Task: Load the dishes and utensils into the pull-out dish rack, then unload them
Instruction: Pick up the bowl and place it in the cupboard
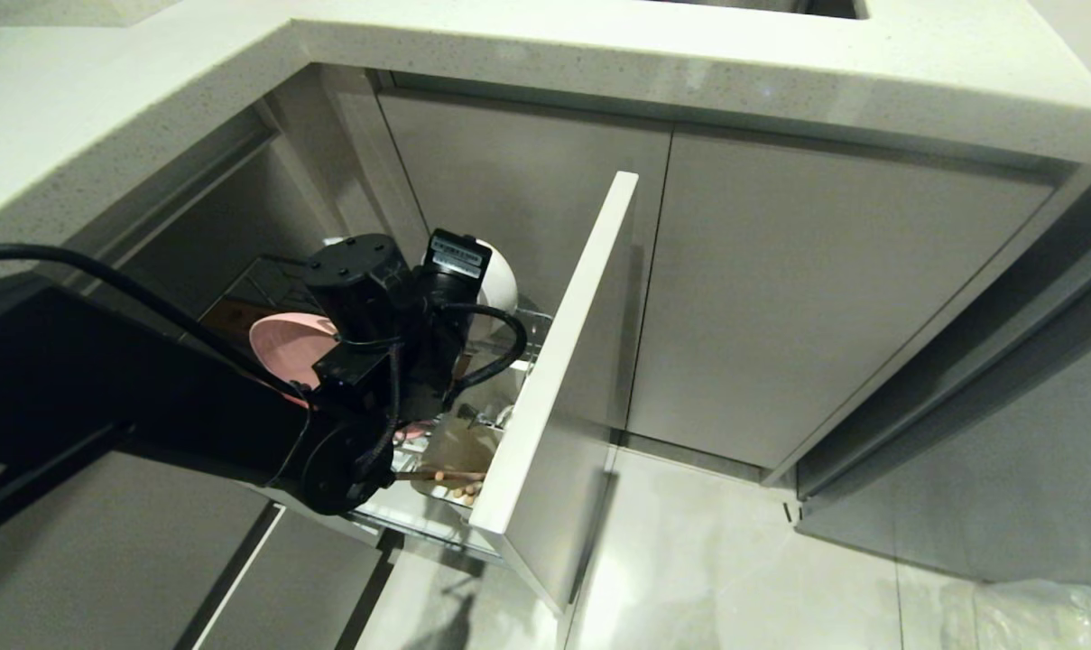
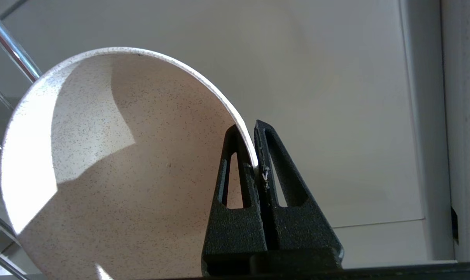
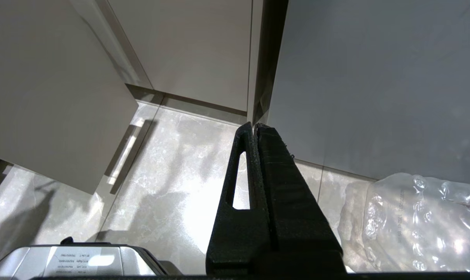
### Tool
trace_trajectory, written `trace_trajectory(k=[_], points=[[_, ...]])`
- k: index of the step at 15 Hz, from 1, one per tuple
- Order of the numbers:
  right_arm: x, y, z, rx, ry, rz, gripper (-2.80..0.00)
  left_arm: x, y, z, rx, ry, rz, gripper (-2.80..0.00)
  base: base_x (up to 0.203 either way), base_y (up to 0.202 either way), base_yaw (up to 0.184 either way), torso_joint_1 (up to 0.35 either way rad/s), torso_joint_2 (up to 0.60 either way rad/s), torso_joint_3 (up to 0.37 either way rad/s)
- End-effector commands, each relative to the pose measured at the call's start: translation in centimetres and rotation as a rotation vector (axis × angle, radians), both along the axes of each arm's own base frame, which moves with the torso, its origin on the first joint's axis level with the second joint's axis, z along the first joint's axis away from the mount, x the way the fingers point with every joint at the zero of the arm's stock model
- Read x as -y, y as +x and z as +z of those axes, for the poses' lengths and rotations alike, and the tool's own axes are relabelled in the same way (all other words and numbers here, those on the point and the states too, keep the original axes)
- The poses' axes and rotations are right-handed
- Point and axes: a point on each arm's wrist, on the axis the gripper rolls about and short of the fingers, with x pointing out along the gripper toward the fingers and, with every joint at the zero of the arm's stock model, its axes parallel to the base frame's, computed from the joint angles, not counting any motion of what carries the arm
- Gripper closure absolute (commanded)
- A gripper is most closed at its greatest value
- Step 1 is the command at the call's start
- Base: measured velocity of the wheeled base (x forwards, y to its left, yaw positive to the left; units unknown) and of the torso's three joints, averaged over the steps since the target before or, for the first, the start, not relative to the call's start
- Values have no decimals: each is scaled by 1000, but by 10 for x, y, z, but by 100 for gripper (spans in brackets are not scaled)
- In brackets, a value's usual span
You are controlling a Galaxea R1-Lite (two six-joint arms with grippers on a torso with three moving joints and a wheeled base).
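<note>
my left gripper [image 2: 254, 146] has the drawer's front panel [image 1: 559, 352] close beside it, the pink plate [image 1: 283, 348] opposite; above me is open.

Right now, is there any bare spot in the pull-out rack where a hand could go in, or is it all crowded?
Crowded. The left gripper, shut on the cream bowl rim, and its arm cover the pull-out dish rack's middle, with the pink plate behind and chopsticks at the near corner. The only bare strip shows along the front panel, near the chopsticks. Elsewhere is hidden.
</note>
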Motion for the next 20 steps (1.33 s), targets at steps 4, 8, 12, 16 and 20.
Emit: trace_trajectory(k=[4, 8, 12, 16, 20], points=[[0, 0, 0, 0, 0, 0, 0, 1, 2, -4, -5, -5, 0, 0, 0, 0, 0, 0, 0, 0], [0, 0, 0, 0, 0, 0, 0, 3, 4, -9, -15, 1, 1, 0, 0, 0, 0, 0, 0, 0], [0, 0, 0, 0, 0, 0, 0, 3, 5, -11, -19, 3, 2, 0, 0, 0, 0, 0, 0, 0], [0, 0, 0, 0, 0, 0, 0, 3, 5, -11, -25, 3, 15, 0, 0, 0, 0, 0, 0, 0], [0, 0, 0, 0, 0, 0, 0, 3, 4, -12, -31, 7, 14, 0, 0, 0, 0, 0, 0, 0]])
